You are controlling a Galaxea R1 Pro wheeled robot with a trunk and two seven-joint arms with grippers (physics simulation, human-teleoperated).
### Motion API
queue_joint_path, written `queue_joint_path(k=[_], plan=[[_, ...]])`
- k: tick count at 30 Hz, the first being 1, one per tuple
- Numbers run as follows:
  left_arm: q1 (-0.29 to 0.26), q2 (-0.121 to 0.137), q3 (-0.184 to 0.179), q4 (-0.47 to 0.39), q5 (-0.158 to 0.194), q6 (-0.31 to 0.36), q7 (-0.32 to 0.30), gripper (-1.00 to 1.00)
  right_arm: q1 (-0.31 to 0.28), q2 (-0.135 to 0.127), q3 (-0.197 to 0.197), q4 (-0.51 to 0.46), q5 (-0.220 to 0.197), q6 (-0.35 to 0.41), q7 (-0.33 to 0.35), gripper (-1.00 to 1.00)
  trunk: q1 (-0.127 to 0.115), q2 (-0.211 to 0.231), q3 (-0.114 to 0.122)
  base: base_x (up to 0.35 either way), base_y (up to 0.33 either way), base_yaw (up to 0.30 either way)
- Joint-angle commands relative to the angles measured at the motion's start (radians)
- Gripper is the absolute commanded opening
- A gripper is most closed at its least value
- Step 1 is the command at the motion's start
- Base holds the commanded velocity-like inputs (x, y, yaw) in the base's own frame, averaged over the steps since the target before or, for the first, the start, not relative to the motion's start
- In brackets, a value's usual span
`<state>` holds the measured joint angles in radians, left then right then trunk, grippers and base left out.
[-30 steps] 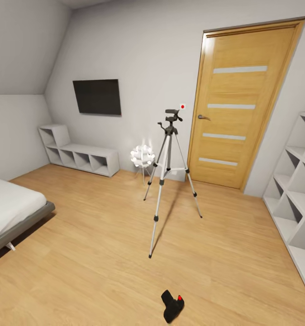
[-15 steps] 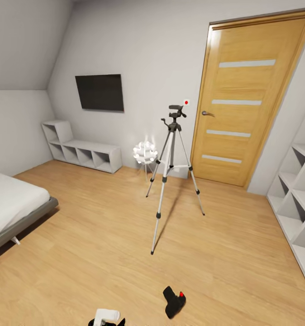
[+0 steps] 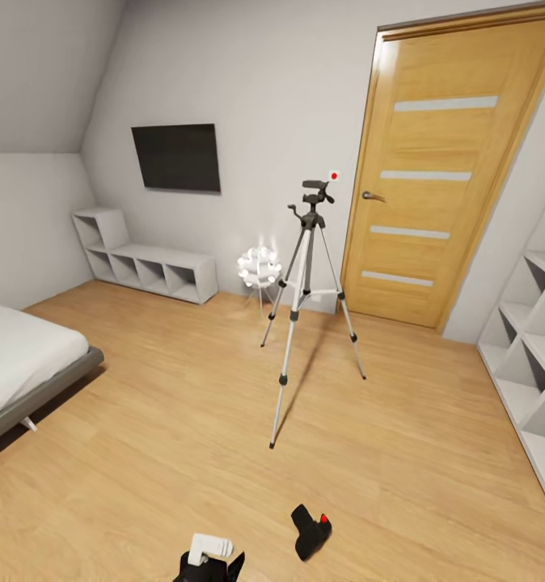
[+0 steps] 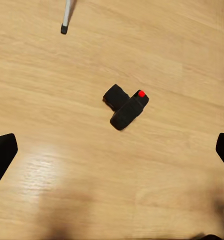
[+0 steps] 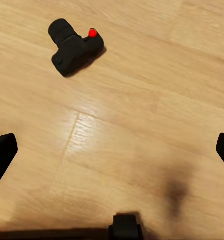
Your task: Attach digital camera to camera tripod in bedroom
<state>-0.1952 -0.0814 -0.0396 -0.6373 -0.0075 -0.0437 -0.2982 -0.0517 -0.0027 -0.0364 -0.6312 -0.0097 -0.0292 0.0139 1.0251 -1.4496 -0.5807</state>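
Left gripper (image 4: 112, 150) hangs spread-fingered above the floor, the digital camera (image 4: 125, 106) lying ahead between its fingertips, lens toward the camera tripod (image 3: 303, 299).

Digital camera (image 4: 125, 106) lying on wood floor (image 4: 156, 170), tripod foot (image 4: 64, 29) well apart, left gripper's jaws spread wide

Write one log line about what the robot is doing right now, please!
stage: reaching for camera | camera: lying on wood floor, untouched | tripod: standing, head bare | left gripper: open above camera | right gripper: open, empty
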Motion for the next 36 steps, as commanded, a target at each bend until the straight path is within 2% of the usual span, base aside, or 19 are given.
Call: queue_joint_path(k=[1, 6, 14, 36], plan=[[-0.001, 0.001, -0.004, 0.001, -0.001, -0.004, -0.002, 1.0, 0.0, 0.0, -0.001, 0.001, -0.001, -0.003, 0.001, 1.0, 0.0, 0.0, -0.002, 0.0, 0.0, 0.0], [-0.001, 0.006, -0.017, 0.0, 0.0, -0.005, -0.003, 1.0, -0.001, 0.001, -0.001, 0.0, -0.001, -0.003, 0.001, 1.0, 0.0, 0.0, -0.003, 0.0, 0.0, 0.0], [-0.001, 0.0, -0.046, -0.003, 0.0, -0.005, -0.004, 1.0, 0.0, 0.001, 0.001, -0.001, -0.001, -0.003, 0.002, 1.0, 0.0, 0.0, -0.003, 0.002, 0.0, 0.0], [-0.001, -0.001, -0.054, 0.0, -0.001, -0.006, -0.002, 1.0, 0.0, 0.001, 0.001, 0.001, -0.001, -0.003, 0.001, 1.0, 0.0, 0.0, -0.003, 0.048, -0.065, 0.0]])
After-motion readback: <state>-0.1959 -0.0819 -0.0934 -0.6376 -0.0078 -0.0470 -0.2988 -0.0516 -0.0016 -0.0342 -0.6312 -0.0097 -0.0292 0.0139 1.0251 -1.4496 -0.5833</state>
